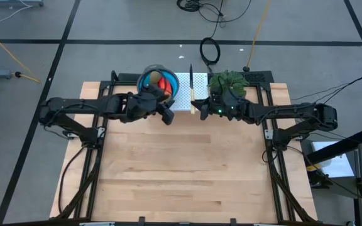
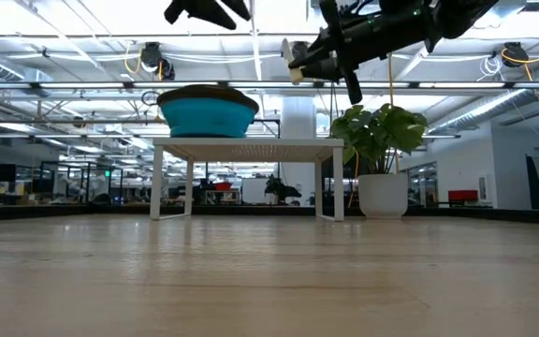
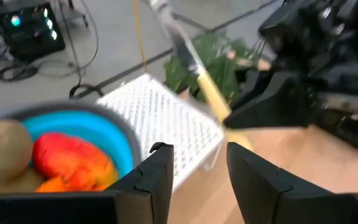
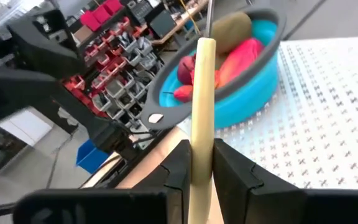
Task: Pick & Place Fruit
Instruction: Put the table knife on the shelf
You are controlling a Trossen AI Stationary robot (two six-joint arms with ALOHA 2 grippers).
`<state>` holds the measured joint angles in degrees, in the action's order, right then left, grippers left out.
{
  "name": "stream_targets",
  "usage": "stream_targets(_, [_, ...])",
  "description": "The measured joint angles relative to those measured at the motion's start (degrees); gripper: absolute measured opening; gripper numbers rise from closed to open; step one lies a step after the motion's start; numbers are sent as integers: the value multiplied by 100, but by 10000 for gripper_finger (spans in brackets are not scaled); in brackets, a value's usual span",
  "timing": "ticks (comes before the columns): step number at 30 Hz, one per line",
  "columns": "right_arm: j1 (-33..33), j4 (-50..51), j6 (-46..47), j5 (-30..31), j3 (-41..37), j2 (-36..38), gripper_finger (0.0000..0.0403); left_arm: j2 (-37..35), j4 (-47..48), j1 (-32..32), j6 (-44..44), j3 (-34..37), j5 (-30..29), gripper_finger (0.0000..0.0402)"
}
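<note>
The left gripper (image 3: 194, 177), open and empty, hangs just beside the bowl (image 1: 180, 84) holding the fruit (image 3: 73, 160) on the white stand (image 1: 182, 100). The right gripper (image 4: 197, 163) clamps the knife (image 4: 202, 106).

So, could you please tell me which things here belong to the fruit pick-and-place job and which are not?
Part of the job:
- fruit in the blue bowl
- left tool, open, empty, beside the bowl

Not part of the job:
- knife, gripped by the right tool
- potted plant
- white perforated stand under the bowl
</note>
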<state>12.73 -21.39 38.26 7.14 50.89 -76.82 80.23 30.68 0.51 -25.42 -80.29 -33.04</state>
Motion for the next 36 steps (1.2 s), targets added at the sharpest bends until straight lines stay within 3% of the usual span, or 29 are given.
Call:
stream_targets(10, [-48,24,457,56,10,0,42,-13,644,-169,-167,0,-33,110])
stream_targets(18, [-85,1002,287,194,686,-98,42,-102,815,-181,-147,258,-53,93])
stream_targets(29, [-83,1320,699,201,868,-343,41,-1869,-800,-295,-222,2291,-50,92])
stream_targets(36, [-58,1691,1197,514,1157,-686,37,-2763,-1084,-289,370,2890,-46,92])
